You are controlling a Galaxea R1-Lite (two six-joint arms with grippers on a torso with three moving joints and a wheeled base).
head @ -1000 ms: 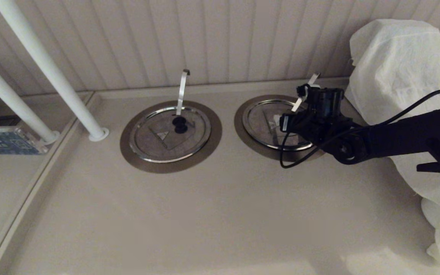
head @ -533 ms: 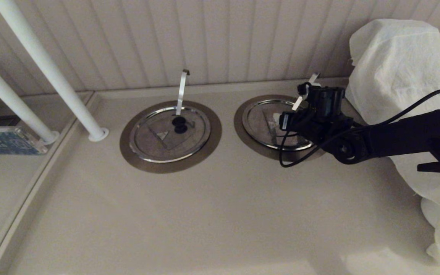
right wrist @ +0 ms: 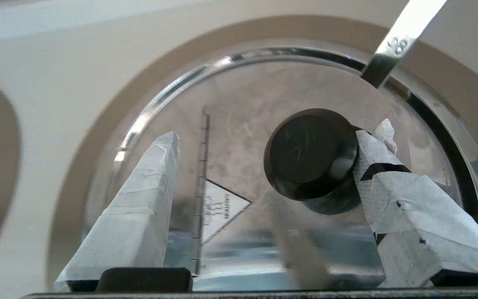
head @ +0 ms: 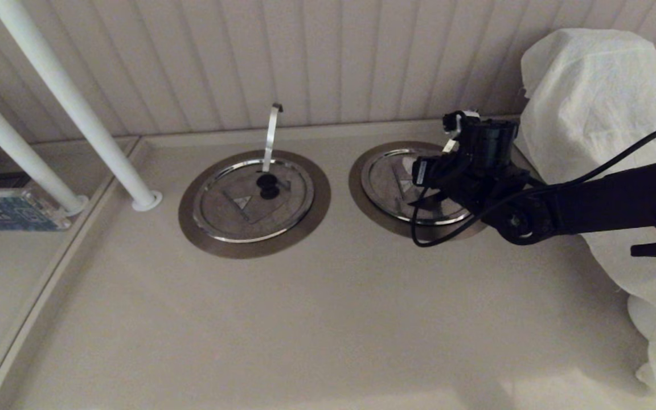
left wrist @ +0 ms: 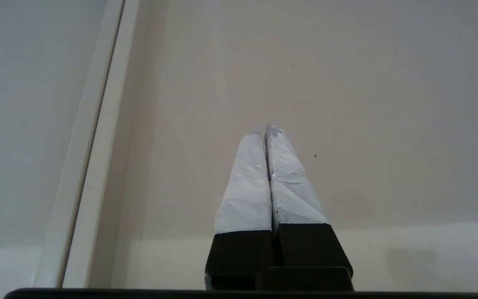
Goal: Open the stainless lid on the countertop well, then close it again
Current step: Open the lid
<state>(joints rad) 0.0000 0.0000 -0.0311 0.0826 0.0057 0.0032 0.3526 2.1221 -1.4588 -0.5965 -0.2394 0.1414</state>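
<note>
knob [right wrist: 310, 154] between spread fingers | right hand [right wrist: 272, 166] released | lid [right wrist: 239, 174] seated

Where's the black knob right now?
On the right-hand lid, hidden in the head view; in the right wrist view the knob touches one finger of the open right end effector.

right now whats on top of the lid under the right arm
On the stainless lid sit a black knob and a triangle mark; a utensil handle leans at its rim. The open right end effector straddles the knob. The countertop well interior is covered.
</note>
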